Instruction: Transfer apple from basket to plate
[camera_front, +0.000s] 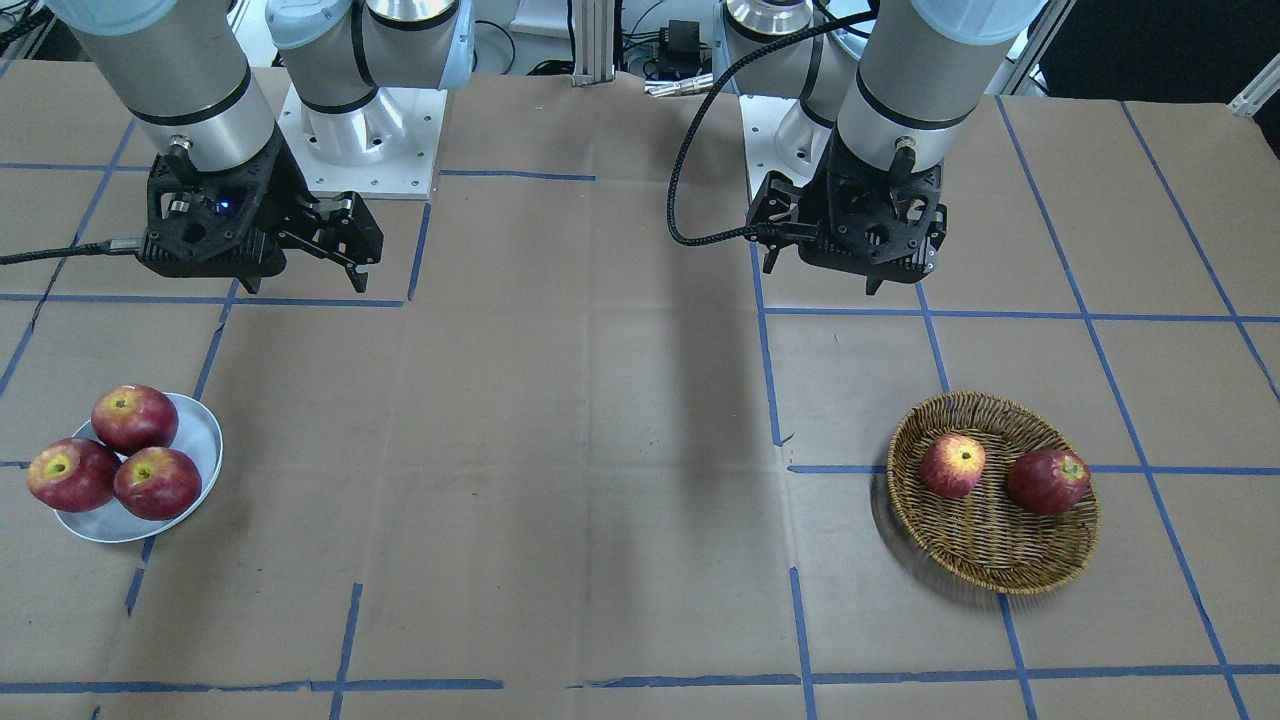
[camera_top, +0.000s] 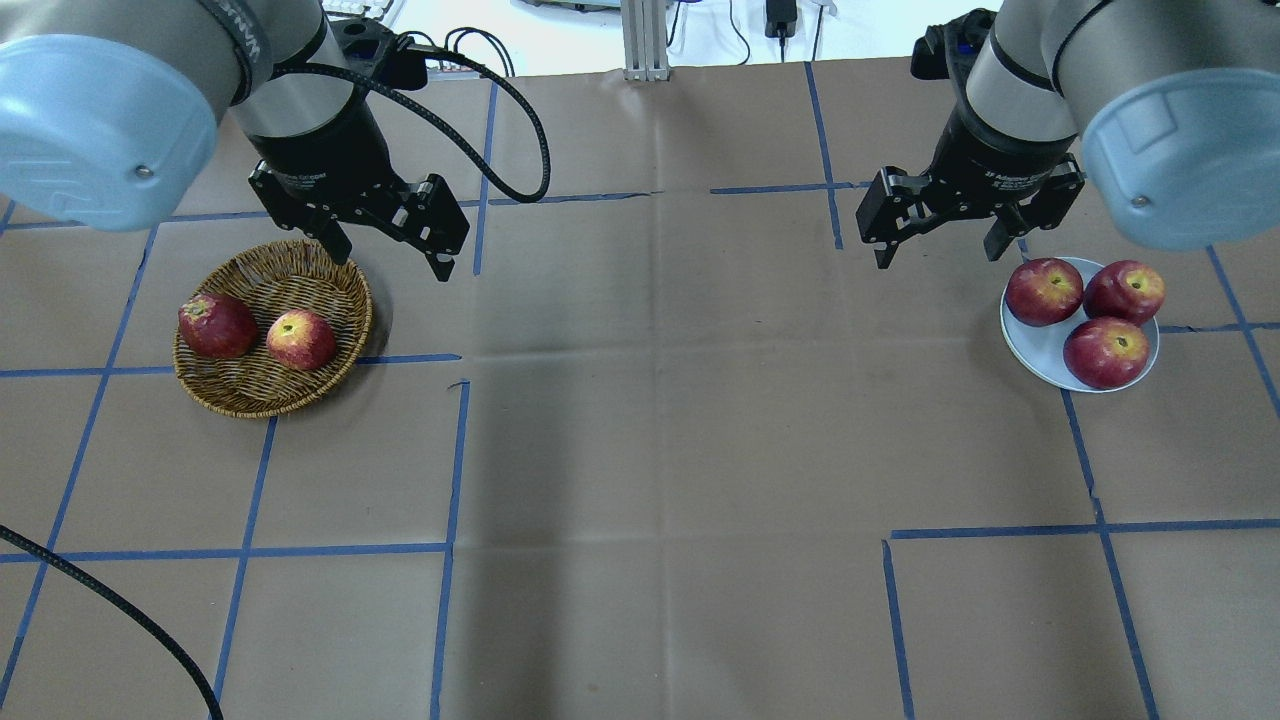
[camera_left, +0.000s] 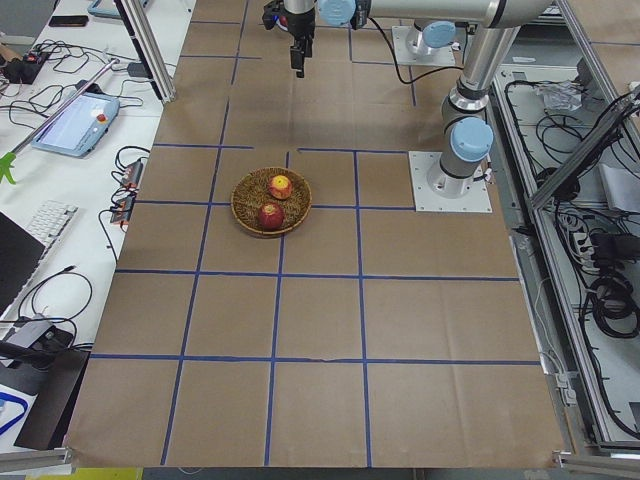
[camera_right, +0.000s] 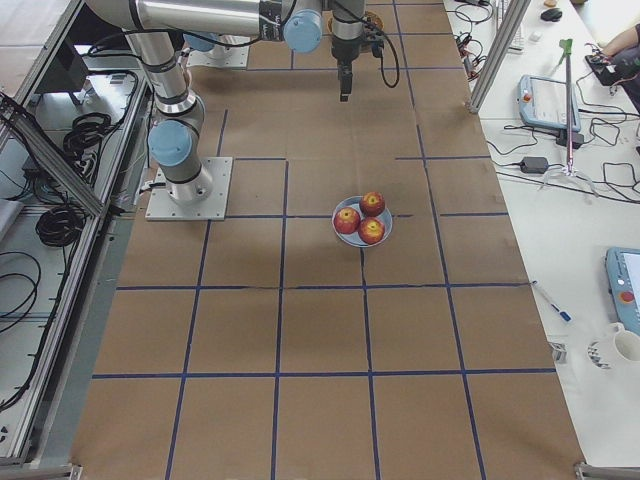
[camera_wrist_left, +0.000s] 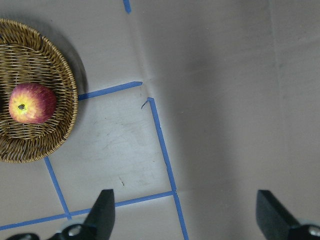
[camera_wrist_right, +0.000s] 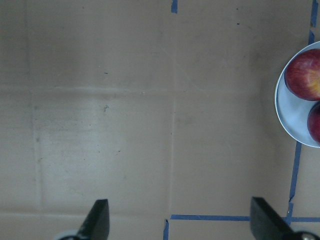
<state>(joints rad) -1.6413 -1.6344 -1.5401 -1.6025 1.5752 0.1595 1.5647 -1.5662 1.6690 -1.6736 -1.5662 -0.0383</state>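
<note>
Overhead exterior shows you the basket (camera_top: 250, 405) near the table (camera_top: 640, 450)'s left edge, with the streaky apple (camera_top: 301, 340) inside beside a darker apple (camera_top: 217, 326). The left gripper (camera_top: 390, 262) and right gripper (camera_top: 940, 255) hang wide open and empty. The plate (camera_top: 1035, 345), near the right edge, holds three apples (camera_top: 1043, 291). By my judgement the pickup is not yet begun.

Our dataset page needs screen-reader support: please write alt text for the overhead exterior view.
A round tan wicker basket at left holds a pale yellow-blushed red apple beside a deep-red apple; a small white plate at right carries three deep-red apples. The left hand and right hand hover open nearby.
</note>
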